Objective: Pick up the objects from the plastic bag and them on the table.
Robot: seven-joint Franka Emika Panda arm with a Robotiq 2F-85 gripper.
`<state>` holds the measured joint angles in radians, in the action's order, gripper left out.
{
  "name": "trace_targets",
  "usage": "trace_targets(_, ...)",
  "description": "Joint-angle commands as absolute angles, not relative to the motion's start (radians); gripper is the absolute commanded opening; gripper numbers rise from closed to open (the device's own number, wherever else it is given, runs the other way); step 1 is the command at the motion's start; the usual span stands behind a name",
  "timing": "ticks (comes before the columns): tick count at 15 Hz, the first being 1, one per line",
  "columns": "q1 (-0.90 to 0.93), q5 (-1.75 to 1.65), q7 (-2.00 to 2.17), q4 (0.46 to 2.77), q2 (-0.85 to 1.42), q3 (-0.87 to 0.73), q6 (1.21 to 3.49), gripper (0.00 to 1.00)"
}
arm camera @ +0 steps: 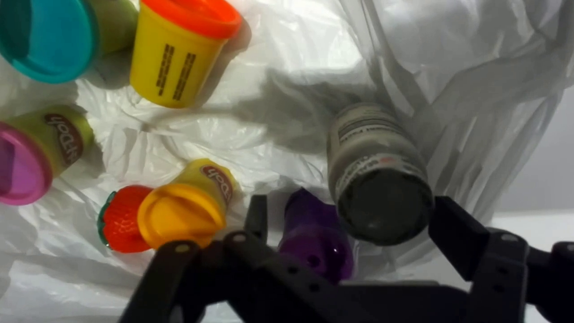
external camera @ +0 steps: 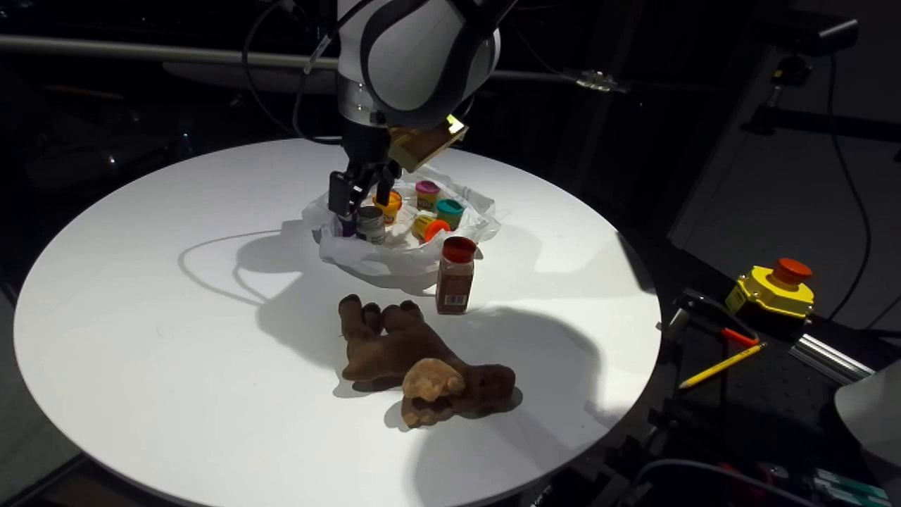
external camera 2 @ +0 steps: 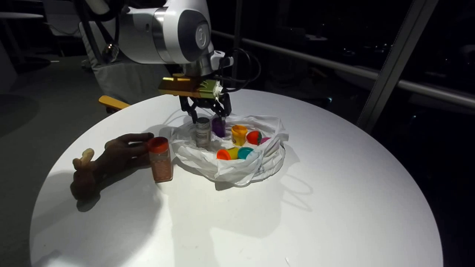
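The white plastic bag [external camera: 366, 259] lies spread open on the round table, also in an exterior view [external camera 2: 237, 171]. In it stand a dark-lidded jar [arm camera: 374, 139] and a purple item [arm camera: 314, 224], side by side. Play-Doh tubs lie or stand beside them: yellow-orange lid [arm camera: 181, 215], orange lid [arm camera: 175, 63], teal lid [arm camera: 49, 40] and pink lid [arm camera: 22, 166]. A red strawberry-like piece [arm camera: 128, 220] touches the yellow-orange tub. My gripper [arm camera: 354, 223] is open over the jar and purple item, its fingers apart on either side. Its fingers partly cover the purple item's near end.
A red-lidded shaker bottle [external camera: 455, 278] stands on the white table [external camera: 176, 366] just outside the bag. A brown plush animal [external camera: 422, 359] lies beyond it. An emergency-stop button [external camera: 774, 289] and a yellow pencil [external camera: 721, 366] sit off the table.
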<state>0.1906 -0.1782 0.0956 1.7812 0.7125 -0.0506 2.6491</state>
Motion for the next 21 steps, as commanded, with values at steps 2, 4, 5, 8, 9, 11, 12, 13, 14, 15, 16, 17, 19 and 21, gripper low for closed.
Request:
trace_targets(2,0.232,-0.205,0.147,1.737,0.717,-0.088,2.611,0.52)
trace_targets(4,0.240,-0.209,0.163,1.741,0.694,-0.097,2.607,0.38)
trace_targets(5,0.244,-0.209,0.171,1.746,0.682,-0.101,2.605,0.30)
trace_targets(8,0.244,-0.204,0.191,1.766,0.629,-0.107,2.588,0.13)
trace_targets(9,0.244,-0.205,0.198,1.767,0.620,-0.108,2.581,0.11)
trace_targets(11,0.239,-0.204,0.203,1.767,0.601,-0.100,2.563,0.06)
trace_targets(12,0.219,-0.183,0.179,1.766,0.592,-0.075,2.538,0.11)
trace_targets(13,0.208,-0.170,0.160,1.762,0.590,-0.057,2.507,0.33)
trace_targets(14,0.191,-0.147,0.131,1.757,0.591,-0.030,2.467,0.33)
trace_targets(15,0.183,-0.135,0.120,1.749,0.596,-0.016,2.429,0.40)
trace_targets(16,0.180,-0.132,0.116,1.739,0.612,-0.009,2.398,0.46)
trace_targets(17,0.176,-0.130,0.113,1.743,0.616,-0.001,2.375,0.55)
trace_targets(19,0.175,-0.131,0.112,1.731,0.637,0.007,2.339,0.69)
trace_targets(21,0.182,-0.147,0.119,1.725,0.657,0.003,2.342,0.84)
